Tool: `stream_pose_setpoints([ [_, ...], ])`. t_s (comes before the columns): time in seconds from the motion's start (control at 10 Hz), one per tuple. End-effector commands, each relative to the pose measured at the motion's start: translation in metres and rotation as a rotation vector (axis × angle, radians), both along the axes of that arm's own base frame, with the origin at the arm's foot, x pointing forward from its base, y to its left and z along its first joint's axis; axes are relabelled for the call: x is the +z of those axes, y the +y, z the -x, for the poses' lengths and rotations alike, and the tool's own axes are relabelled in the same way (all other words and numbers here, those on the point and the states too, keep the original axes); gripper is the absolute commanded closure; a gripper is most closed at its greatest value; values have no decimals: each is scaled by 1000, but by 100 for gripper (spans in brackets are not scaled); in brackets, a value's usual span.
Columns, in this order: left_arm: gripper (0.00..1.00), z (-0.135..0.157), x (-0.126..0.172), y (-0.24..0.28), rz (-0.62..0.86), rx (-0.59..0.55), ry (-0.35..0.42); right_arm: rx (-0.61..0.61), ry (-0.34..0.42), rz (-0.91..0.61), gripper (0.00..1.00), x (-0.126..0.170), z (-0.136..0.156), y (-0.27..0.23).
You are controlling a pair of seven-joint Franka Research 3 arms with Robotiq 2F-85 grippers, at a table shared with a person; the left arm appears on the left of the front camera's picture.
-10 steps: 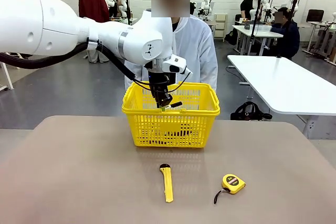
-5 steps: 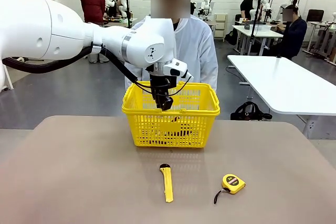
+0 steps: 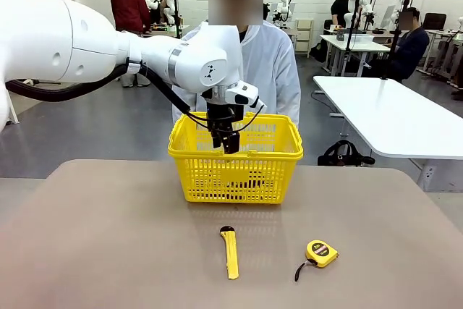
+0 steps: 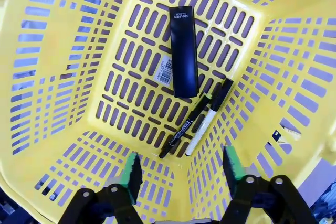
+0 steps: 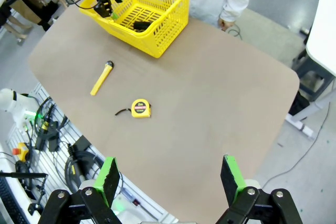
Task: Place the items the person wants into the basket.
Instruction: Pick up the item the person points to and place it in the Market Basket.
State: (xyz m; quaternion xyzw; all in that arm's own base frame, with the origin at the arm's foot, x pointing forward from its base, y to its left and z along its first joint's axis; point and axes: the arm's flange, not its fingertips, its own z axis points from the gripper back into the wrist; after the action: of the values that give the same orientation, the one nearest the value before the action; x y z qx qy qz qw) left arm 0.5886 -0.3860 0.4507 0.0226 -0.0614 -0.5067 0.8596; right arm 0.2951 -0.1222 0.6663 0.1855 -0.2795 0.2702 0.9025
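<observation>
Nearest the robot's side, a yellow utility knife lies lengthwise toward the basket, a tape measure well to its right, bare table around both. Beyond them stands the yellow basket, latticed walls all round. The left gripper hangs over its open top, jaws spread wide, nothing between them. On the basket floor the black pen and the white marker lie side by side, touching, both slanted along one diagonal, just beside a flat black box. The right gripper hovers high above the table, spread and empty. The person stands behind the basket.
</observation>
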Motion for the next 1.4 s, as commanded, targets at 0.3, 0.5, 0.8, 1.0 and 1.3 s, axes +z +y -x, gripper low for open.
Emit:
stream_pose_setpoints([
  [0.3,0,12,33,15,40,13,1,7,-1,-7,0,-1,0,-1],
  [0.5,0,71,85,63,71,25,-79,7,-1,-7,0,-1,0,-1],
  [0.8,0,184,141,156,163,98,-212,7,-1,-7,0,-1,0,-1],
  [1.0,0,242,142,209,221,179,-261,7,-1,-7,0,-1,0,-1],
  [1.3,0,249,147,263,331,264,-277,7,-1,-7,0,-1,0,-1],
])
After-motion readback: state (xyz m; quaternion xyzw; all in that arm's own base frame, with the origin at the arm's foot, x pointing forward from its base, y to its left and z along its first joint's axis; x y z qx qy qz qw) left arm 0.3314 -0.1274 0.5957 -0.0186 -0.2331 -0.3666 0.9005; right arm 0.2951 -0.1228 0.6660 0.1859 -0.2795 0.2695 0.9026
